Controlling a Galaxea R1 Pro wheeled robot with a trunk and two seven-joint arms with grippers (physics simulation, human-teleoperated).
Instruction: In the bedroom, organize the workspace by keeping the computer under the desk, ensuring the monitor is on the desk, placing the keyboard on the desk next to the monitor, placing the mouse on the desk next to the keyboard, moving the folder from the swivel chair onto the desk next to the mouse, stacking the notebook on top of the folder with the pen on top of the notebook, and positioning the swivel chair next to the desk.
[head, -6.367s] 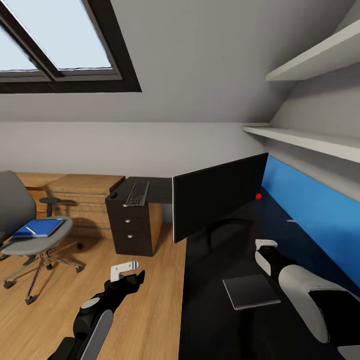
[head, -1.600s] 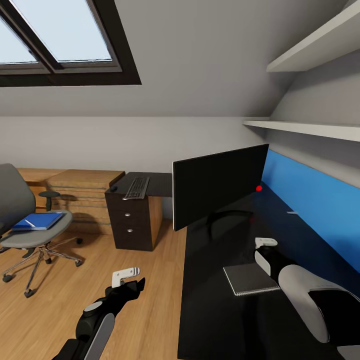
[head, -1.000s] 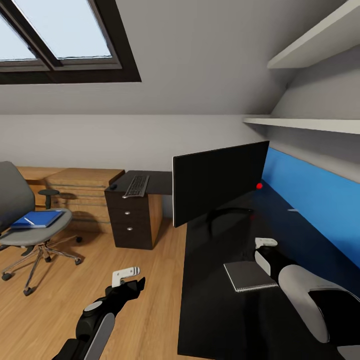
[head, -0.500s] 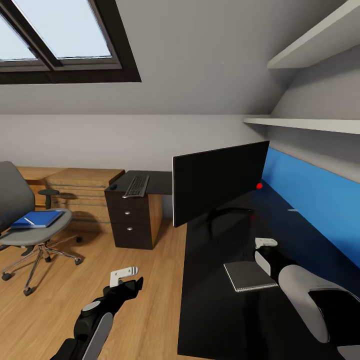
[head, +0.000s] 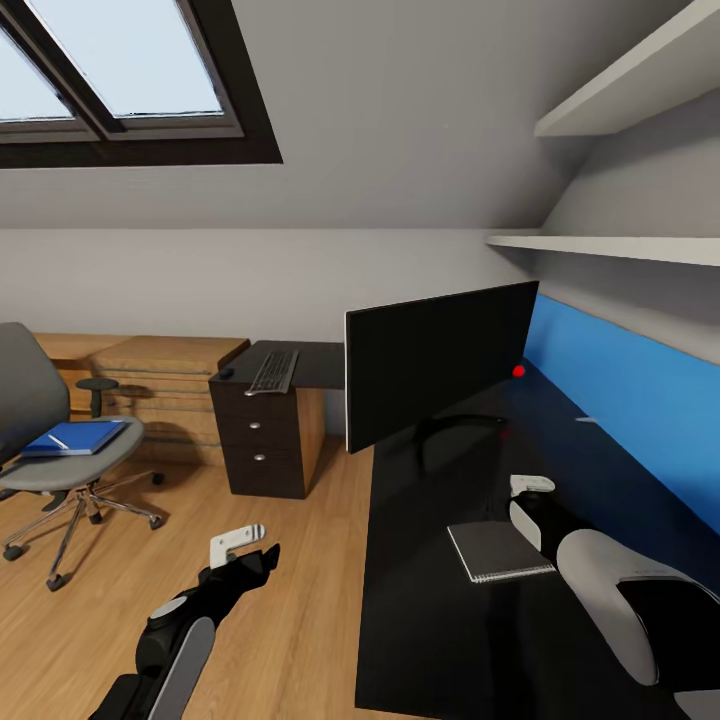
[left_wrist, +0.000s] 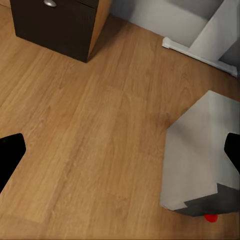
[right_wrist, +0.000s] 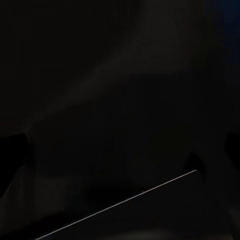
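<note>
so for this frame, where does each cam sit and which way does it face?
Head view: on the robot's head, looking forward and down over the desk, monitor and swivel chair; both arms show, with the left hand and right hand.
Left wrist view: on the left arm, looking down at the wooden floor and the computer; dark fingertips show at the edges.
Right wrist view: on the right arm, facing the dark desk top; too dark for detail.
Shared: head and left wrist views both show the drawer unit.
</note>
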